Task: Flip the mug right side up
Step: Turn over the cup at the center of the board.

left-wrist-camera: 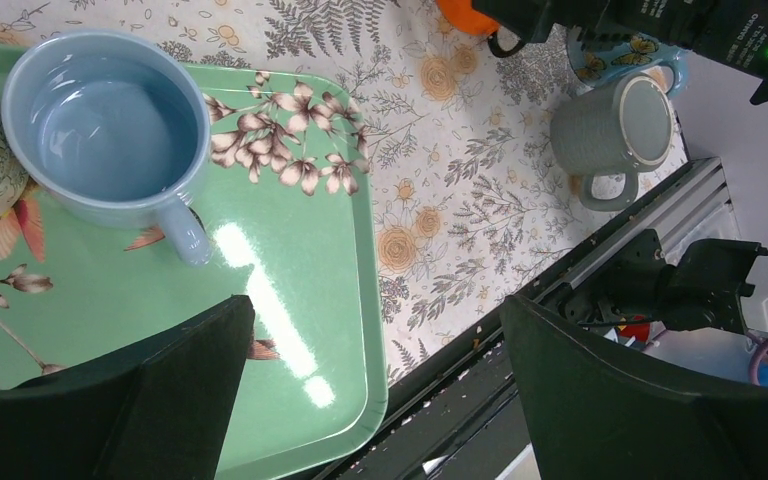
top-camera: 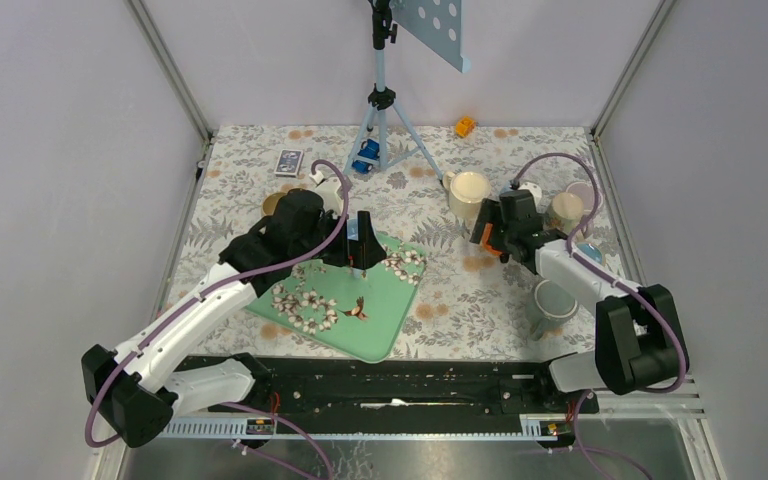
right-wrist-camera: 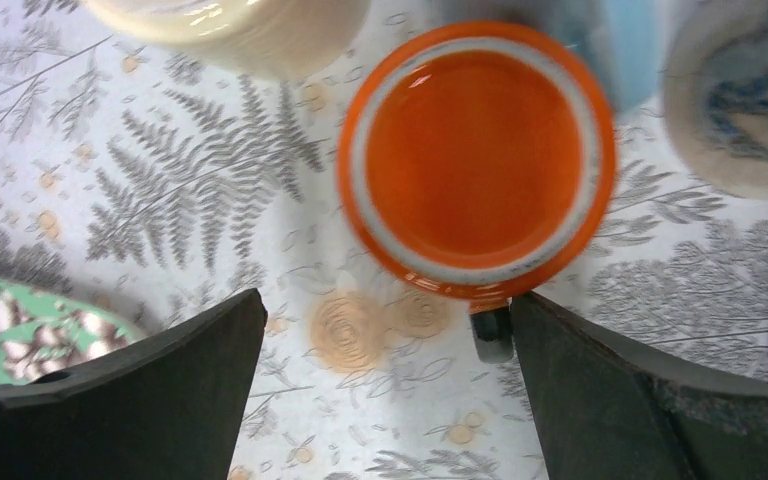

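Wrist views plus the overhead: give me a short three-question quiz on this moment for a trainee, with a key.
1. True or false: the blue mug stands mouth up on the green tray.
2. Which mug fills the middle of the right wrist view, just ahead of the right tool? A. orange mug B. green mug C. black mug
3. Fill in: the left tool and the right tool are both ___.
Key: 1 true; 2 A; 3 open.
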You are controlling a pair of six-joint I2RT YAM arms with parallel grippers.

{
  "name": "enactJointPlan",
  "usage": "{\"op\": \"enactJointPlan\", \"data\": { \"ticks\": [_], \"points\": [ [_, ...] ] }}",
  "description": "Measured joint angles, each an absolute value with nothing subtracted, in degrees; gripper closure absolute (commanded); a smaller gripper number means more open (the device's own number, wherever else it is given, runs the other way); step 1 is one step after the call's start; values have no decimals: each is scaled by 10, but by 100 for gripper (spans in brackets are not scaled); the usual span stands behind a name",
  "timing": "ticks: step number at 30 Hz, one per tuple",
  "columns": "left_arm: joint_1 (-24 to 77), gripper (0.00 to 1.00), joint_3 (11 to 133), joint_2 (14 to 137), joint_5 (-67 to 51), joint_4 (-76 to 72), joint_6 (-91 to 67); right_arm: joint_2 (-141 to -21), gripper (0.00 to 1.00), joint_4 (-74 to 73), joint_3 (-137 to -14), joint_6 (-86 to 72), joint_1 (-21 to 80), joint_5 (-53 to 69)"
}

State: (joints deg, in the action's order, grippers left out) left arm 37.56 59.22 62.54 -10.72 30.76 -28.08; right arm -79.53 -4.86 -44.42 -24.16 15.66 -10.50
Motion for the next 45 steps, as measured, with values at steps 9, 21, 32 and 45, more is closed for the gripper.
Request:
{"op": "enactJointPlan", "data": {
  "ticks": [9, 21, 32, 45],
  "points": [
    [376, 1, 591, 626, -113, 304, -286, -826, 6, -107, -498, -284, 223, -151],
    [376, 1, 591, 626, -114, 303, -289, -867, 38, -161, -519, -376, 221, -230],
    [376, 1, 591, 626, -114, 303, -290, -879, 55, -154, -519, -381, 215, -246],
    [376, 1, 591, 626, -114, 303, -290, -900, 76, -146, -519, -381, 215, -245]
  ]
}}
